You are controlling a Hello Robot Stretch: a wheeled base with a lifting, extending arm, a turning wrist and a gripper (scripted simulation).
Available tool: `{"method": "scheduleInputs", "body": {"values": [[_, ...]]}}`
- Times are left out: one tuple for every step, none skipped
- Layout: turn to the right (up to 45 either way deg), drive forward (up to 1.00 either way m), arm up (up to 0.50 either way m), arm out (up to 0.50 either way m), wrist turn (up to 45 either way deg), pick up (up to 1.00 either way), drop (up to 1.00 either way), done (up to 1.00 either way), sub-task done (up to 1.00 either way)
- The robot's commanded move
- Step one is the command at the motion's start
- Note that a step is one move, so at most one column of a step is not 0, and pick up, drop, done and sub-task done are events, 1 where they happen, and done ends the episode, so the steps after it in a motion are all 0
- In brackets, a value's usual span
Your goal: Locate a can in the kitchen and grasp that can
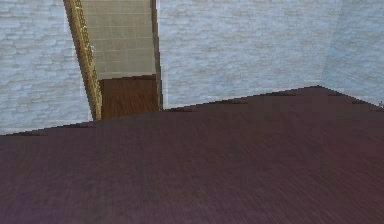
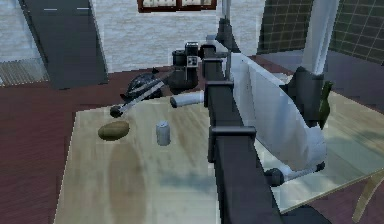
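A small grey can [image 2: 163, 133] stands upright on a pale wooden table [image 2: 130, 185] in the arm side view. My arm [image 2: 228, 140] rises as a dark bar over the table just right of the can. The gripper [image 2: 126, 106] reaches left from its dark body near the table's far edge, up and left of the can. A brown oval lump [image 2: 113, 130] lies on the table just below the fingers [image 2: 145, 95]. I cannot tell whether the gripper holds anything.
A white chair [image 2: 275, 115] shows over the table's right part, with a dark green bottle [image 2: 323, 100] behind it. A dark cabinet [image 2: 65, 40] stands at the back left. In the forward view, an open doorway [image 1: 125, 60] breaks a white brick wall beyond dark wooden floor [image 1: 200, 160].
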Motion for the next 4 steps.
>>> {"method": "scheduleInputs", "body": {"values": [[0.0, 0.0, 0.0, 0.0, 45.0, 0.0, 0.0, 0.0, 0.0], [0.0, 0.0, 0.0, 0.0, 9.0, 0.0, 0.0, 0.0, 0.0], [0.0, 0.0, -0.3, 0.0, 0.0, 0.0, 0.0, 0.0, 0.0], [0.0, 0.0, 0.0, 0.0, 0.0, 1.0, 0.0, 0.0, 0.0]]}}
